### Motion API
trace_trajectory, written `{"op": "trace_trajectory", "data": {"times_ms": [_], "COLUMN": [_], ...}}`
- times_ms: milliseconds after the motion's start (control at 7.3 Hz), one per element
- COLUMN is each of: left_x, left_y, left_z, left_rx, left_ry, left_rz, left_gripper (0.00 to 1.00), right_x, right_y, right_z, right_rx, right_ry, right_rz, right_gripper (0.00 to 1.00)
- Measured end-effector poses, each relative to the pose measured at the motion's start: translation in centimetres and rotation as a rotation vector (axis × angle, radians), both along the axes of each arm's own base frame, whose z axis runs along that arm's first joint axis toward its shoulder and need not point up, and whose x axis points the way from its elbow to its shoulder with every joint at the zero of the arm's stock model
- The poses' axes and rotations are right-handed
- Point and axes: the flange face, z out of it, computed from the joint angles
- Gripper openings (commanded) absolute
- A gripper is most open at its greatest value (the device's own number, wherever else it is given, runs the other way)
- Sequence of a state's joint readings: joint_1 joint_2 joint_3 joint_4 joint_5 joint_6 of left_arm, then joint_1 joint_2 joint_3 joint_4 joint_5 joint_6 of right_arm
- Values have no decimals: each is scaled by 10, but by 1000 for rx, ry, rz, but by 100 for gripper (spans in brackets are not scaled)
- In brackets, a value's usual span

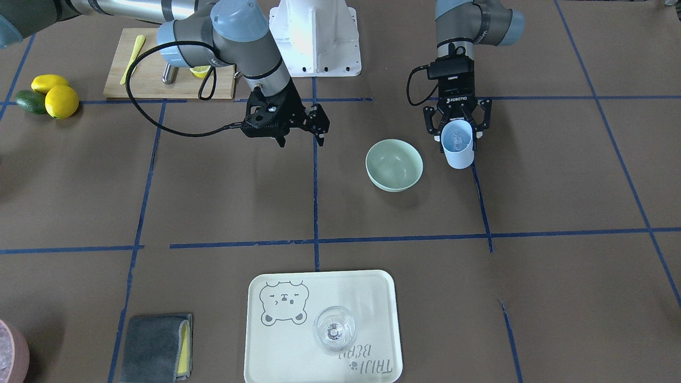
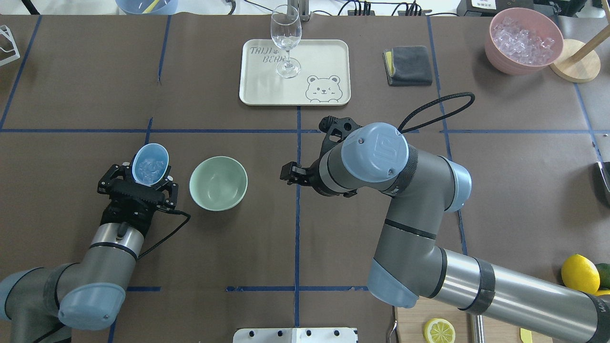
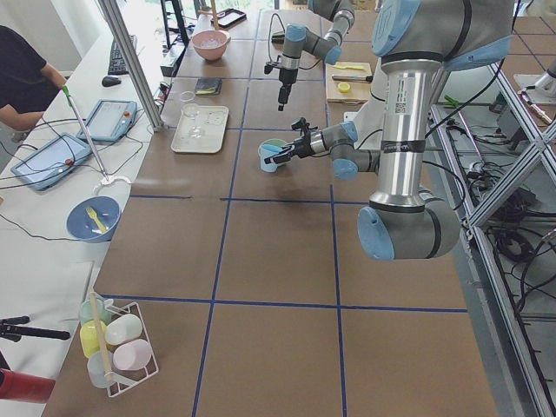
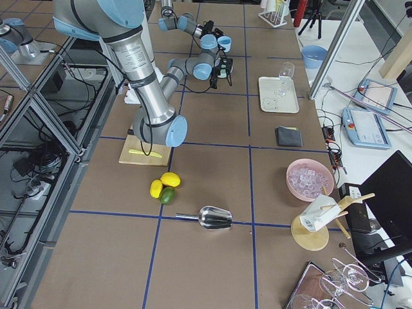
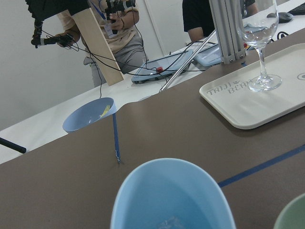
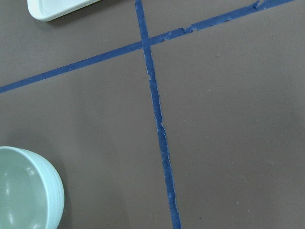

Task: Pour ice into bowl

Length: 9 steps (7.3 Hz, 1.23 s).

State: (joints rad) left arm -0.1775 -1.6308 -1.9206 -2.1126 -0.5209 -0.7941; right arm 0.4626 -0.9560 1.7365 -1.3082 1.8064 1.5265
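The mint-green bowl (image 2: 218, 183) stands on the table near the middle and looks empty; it also shows in the front view (image 1: 394, 164) and at the right wrist view's corner (image 6: 24, 191). My left gripper (image 2: 143, 182) is shut on a light blue cup (image 2: 150, 164) just left of the bowl and apart from it. The cup (image 1: 457, 143) holds the ice (image 2: 150, 166), a few small clear cubes at its bottom. In the left wrist view the cup's rim (image 5: 171, 191) fills the bottom. My right gripper (image 1: 301, 140) is open and empty, hovering right of the bowl.
A cream tray (image 2: 324, 57) with a wine glass (image 2: 286, 40) stands at the far middle. A grey cloth (image 2: 410, 64) and a pink bowl of ice (image 2: 522, 40) are far right. Near the robot's right are a cutting board (image 1: 154, 80) and lemons (image 1: 61, 101).
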Motion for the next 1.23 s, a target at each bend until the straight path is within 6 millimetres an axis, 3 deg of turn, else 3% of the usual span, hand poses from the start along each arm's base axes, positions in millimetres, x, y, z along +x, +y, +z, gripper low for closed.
{"op": "trace_trajectory", "data": {"times_ms": [685,1234], "left_x": [17,40], "left_y": [5,0], "left_z": [-22,-17], "left_rx": [186,261], "left_ry": [-545,-897], "left_rz": [59,76], "left_gripper": [0,0], "right_x": [0,2], "right_y": [0,-2], "right_z": [1,2], "right_rx": [1,0], "right_ry": [0,2], "right_rz": [2,4], "right_gripper": [100,100]}}
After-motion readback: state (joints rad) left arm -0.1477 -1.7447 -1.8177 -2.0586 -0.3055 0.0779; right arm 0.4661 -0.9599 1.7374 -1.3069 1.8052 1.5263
